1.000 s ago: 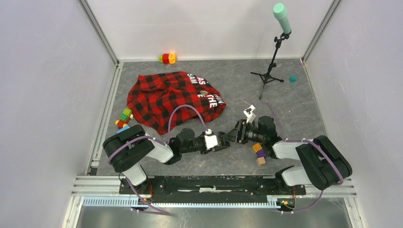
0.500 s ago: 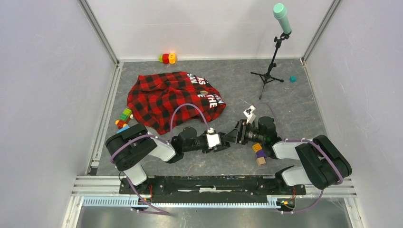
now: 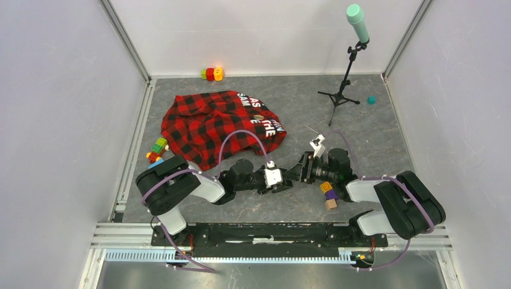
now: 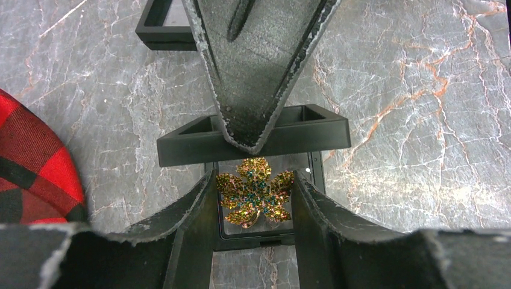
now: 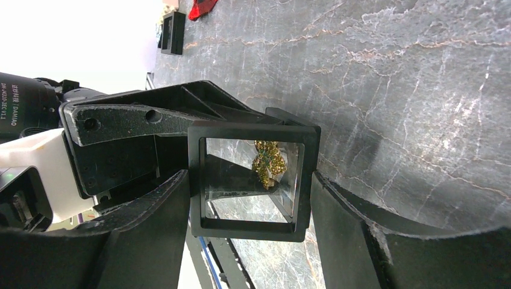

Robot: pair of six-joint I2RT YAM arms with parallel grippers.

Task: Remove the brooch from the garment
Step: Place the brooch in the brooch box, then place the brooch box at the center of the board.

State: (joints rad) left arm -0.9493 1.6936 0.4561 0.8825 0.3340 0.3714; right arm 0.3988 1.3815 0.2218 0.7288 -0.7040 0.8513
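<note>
The red-and-black check garment [image 3: 217,123] lies bunched at the back left; its edge shows in the left wrist view [image 4: 30,162]. The gold, jewelled leaf-shaped brooch [image 4: 256,192] is off the garment, inside an open black frame case [image 4: 313,129] with clear film. My left gripper [image 4: 253,180] is partly open, its fingers at the brooch's two sides over the case's flat half. My right gripper [image 5: 250,180] is shut on the case's upright half [image 5: 253,229], with the brooch [image 5: 269,161] visible through the film. The two grippers meet low at mid-table, left [image 3: 287,183] and right [image 3: 296,173].
A microphone stand [image 3: 346,78] is at the back right, with a teal cube [image 3: 371,100] near it. Toy blocks sit at the back wall [image 3: 211,73], left of the garment [image 3: 156,150] and by the right arm [image 3: 328,194]. Another black frame [image 4: 163,24] lies beyond.
My left arm has slid a little to the right, bringing its gripper closer to the right gripper. The right arm and the garment have stayed put.
</note>
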